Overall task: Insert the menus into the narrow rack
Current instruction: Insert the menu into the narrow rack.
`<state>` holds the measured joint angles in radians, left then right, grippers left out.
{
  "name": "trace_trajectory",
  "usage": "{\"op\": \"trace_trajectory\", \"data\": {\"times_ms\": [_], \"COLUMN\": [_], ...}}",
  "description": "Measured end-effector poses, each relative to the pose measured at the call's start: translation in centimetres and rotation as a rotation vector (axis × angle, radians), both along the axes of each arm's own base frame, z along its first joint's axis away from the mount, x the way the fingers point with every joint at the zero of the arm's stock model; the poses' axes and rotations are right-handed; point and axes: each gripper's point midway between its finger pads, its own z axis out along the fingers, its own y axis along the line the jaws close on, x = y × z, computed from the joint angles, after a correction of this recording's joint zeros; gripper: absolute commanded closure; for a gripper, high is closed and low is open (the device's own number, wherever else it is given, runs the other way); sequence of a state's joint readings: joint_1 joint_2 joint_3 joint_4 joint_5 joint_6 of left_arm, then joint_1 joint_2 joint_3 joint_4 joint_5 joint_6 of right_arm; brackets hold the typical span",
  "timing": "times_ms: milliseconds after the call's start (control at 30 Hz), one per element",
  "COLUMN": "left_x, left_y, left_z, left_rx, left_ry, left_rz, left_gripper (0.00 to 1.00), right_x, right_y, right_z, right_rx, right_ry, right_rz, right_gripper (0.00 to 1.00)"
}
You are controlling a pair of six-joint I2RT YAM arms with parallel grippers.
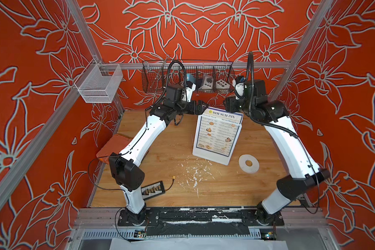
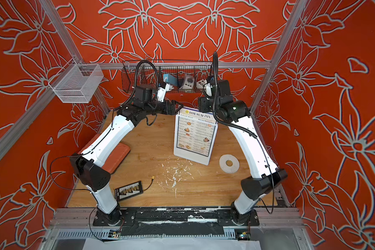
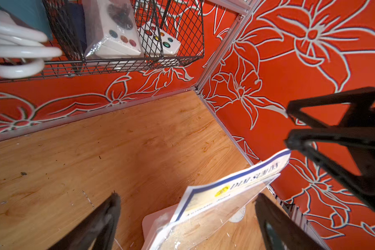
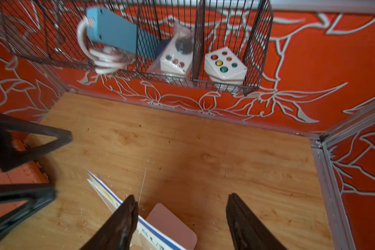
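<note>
Now the narrow rack [image 1: 212,159] stands tilted at centre-right in both top views, the menu [image 1: 217,132] inside, its heading strip poking above. Higher in frame, left gripper [image 3: 187,195] and right gripper [image 4: 181,195] gape, holding nothing. One right finger [image 3: 294,140] possibly brushes the menu's corner; withdrawing could drag it out or tip the rack.

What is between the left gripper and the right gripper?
The top edge of the menu, standing up out of the narrow rack, as both top views show.
</note>
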<state>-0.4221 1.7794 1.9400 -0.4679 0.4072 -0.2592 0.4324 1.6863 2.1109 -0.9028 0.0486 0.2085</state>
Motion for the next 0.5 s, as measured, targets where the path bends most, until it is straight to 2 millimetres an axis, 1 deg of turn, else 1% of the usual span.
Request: {"op": "trace_trajectory", "data": {"times_ms": [100, 167, 267, 400, 500], "left_x": [-0.4, -0.4, -0.4, -0.4, -0.4], "left_y": [0.1, 0.0, 0.0, 0.0, 0.0], "left_z": [0.0, -0.2, -0.4, -0.4, -0.4], "left_rx": [0.001, 0.003, 0.006, 0.006, 0.008], "left_ry": [0.002, 0.006, 0.012, 0.012, 0.010], "left_rz": [-0.002, -0.002, -0.003, -0.004, -0.005], "left_gripper": [0.08, 0.08, 0.08, 0.08, 0.08], "right_x": [0.6, 0.5, -0.3, -1.0, -1.5], "right_y": [0.6, 0.8, 1.2, 1.7, 1.9], "right_z": [-1.4, -2.2, -3.2, -3.5, -4.5], "right_rx": [-0.031, -0.048, -0.068, -0.076, -0.086], "right_ry": [0.064, 0.098, 0.140, 0.152, 0.174], "right_rz": [0.004, 0.010, 0.025, 0.041, 0.050], "right_gripper": [0.30, 0.30, 0.30, 0.31, 0.31]}}
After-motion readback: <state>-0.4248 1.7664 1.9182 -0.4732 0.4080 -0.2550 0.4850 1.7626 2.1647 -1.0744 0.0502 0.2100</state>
